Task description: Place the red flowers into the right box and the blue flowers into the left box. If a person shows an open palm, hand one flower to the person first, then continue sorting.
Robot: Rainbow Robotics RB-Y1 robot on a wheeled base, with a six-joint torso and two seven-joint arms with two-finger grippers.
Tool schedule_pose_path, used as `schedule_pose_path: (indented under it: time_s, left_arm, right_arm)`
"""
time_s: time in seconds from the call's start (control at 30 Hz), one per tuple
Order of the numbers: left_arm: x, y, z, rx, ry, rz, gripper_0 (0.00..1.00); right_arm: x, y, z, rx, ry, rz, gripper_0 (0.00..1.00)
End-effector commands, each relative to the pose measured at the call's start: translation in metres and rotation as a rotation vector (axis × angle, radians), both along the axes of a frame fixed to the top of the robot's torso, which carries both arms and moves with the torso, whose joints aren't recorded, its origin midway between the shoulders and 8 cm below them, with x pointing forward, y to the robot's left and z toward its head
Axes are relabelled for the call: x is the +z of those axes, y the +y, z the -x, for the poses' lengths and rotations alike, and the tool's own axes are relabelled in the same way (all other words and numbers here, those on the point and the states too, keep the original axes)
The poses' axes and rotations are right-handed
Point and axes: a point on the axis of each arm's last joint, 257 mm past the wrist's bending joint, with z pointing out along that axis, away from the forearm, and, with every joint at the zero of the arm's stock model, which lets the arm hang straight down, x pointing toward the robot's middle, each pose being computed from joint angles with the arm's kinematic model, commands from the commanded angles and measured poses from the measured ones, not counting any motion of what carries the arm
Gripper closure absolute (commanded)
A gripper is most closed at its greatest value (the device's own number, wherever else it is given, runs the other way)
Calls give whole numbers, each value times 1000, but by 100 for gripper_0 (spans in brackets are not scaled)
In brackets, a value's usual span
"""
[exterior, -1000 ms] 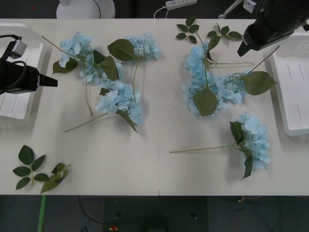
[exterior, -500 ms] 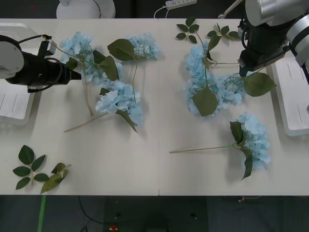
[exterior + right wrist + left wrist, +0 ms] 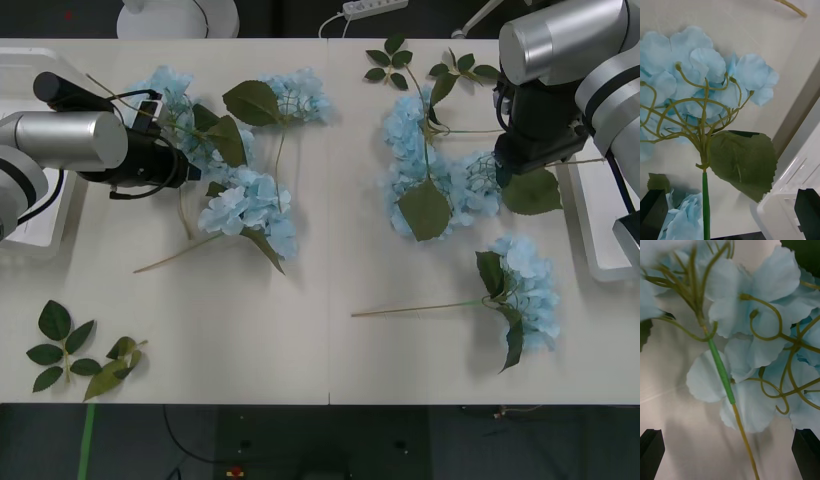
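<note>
— White table spread with blue flowers, two clusters. Left box at the left edge, mostly under the arm; right box at the right edge.

— Grippers?

— From the front, the left gripper reaches sideways into the left cluster, tip among petals. The right gripper hangs over the right cluster, beside a big leaf. Its body hides the fingers from that angle.

— Wrist views help?

— Yes. In the left wrist view the fingers sit at both corners, spread wide, nothing between them but a stem running lengthwise over pale petals. In the right wrist view the fingers are likewise wide apart, holding nothing; a green stalk runs straight up the gap to a bloom's underside, a leaf off to one side and a box corner close by.

— Loose bits?

— A leaf sprig at the near left, another at the far side. One flower lies apart near the right, stalk pointing left.
</note>
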Motion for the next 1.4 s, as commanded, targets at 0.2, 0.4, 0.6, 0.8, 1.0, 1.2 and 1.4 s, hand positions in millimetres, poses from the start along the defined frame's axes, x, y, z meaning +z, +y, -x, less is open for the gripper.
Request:
schedule_pose_path:
  time_s: [0.2, 0.4, 0.6, 0.8, 1.0, 1.2, 1.4]
  left_arm:
    - [3, -27, -14, -22, -8, -81, 0]
    - [-12, -25, -8, -1, 21, -80, 0]
    - [-15, -25, -7, 5, 28, -79, 5]
    - [-15, -22, -8, 5, 24, -89, 100]
    - [-13, -14, -11, 11, 8, -100, 100]
    - [9, 1, -21, 14, -33, -122, 100]
    - [41, 13, -34, 11, -82, -139, 100]
  right_arm:
    - [-3, 22, -8, -18, -15, -7, 0]
    - [-20, 22, 3, -32, 28, -11, 0]
    - [-32, 29, 4, -41, 29, -42, 18]
    - [-38, 33, 3, -50, 20, -55, 78]
    - [-39, 30, 4, -59, 22, -58, 100]
    - [-33, 21, 4, -72, 21, -107, 100]
    - [12, -4, -2, -75, -20, -165, 100]
